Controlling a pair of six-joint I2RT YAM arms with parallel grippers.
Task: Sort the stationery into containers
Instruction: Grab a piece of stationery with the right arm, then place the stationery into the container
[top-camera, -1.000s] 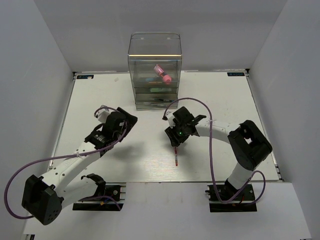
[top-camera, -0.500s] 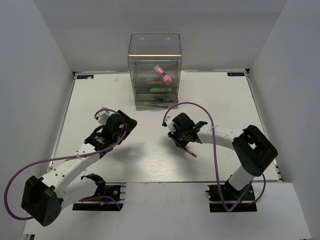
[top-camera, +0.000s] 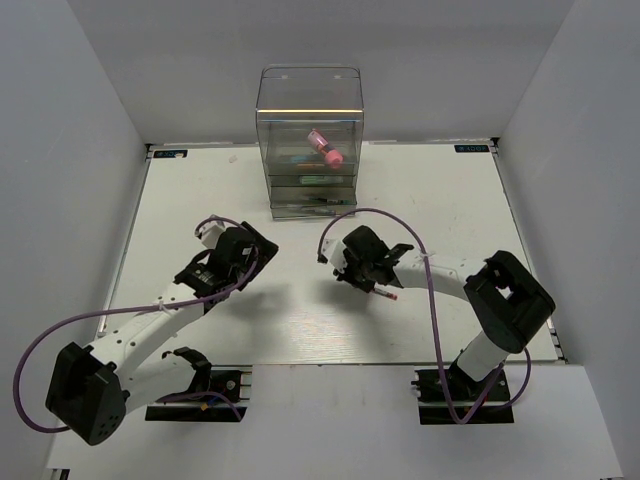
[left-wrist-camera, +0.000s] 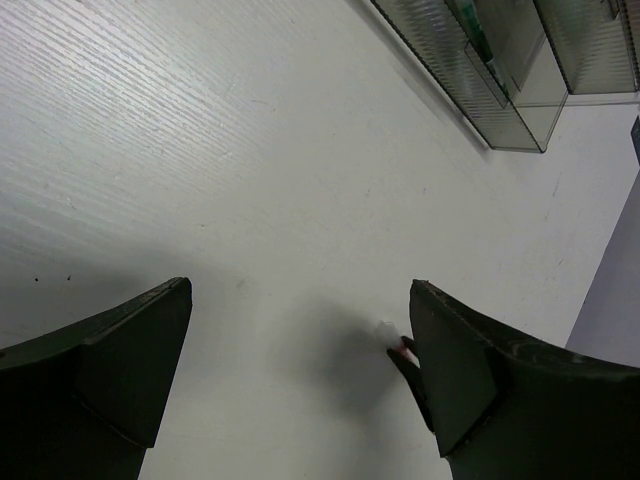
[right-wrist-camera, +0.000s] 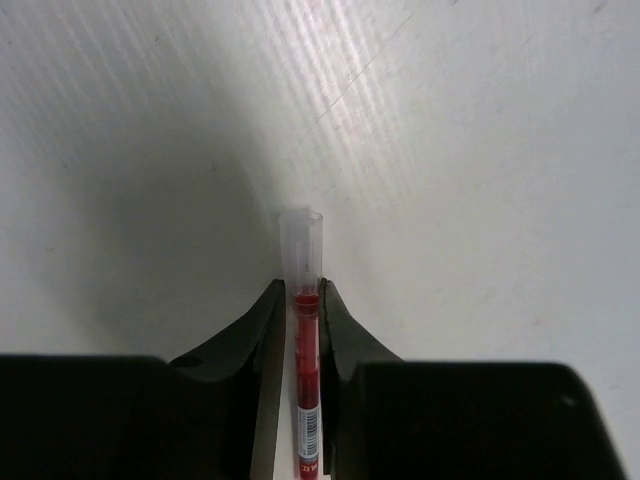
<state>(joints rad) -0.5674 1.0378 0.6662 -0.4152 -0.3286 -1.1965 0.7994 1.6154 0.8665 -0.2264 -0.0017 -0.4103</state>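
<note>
Left arm (top-camera: 150, 325): reaches from its base at 7 o'clock up the left half of the bench (top-camera: 200, 190), a purple cable (top-camera: 40, 345) looping beside it.
Left end effector (left-wrist-camera: 300, 288): at 9 o'clock from the bench's middle, aimed toward 1 o'clock; jaws wide apart, nothing between them, only bare white surface below.
Left fingers (left-wrist-camera: 110, 350): dark, blunt pads, well clear of every item.
Organiser (top-camera: 310, 110): tall clear box standing at the 12 o'clock edge of the bench, upright, with shallow drawers stacked below a see-through upper compartment.
Pink cylinder (top-camera: 325, 148): inside the upper compartment, lying tilted, one end toward 11 o'clock and the other toward 5 o'clock.
Drawers (top-camera: 312, 190): pushed in; something green shows through one of them, too blurred to name.
Right end effector (right-wrist-camera: 300, 290): just right of the bench's middle, at 5 o'clock from the organiser and well apart from it; fingers drawn together and clamped on the red pen.
Red pen (right-wrist-camera: 306, 390): pinched between the two fingers, running along them; its clear tip sticks out past the fingertips. From above, its free end points toward 4 o'clock. Whether it touches the bench cannot be told.
Right arm (top-camera: 500, 300): bends in from its base at 5 o'clock, elbow at the right side.
</note>
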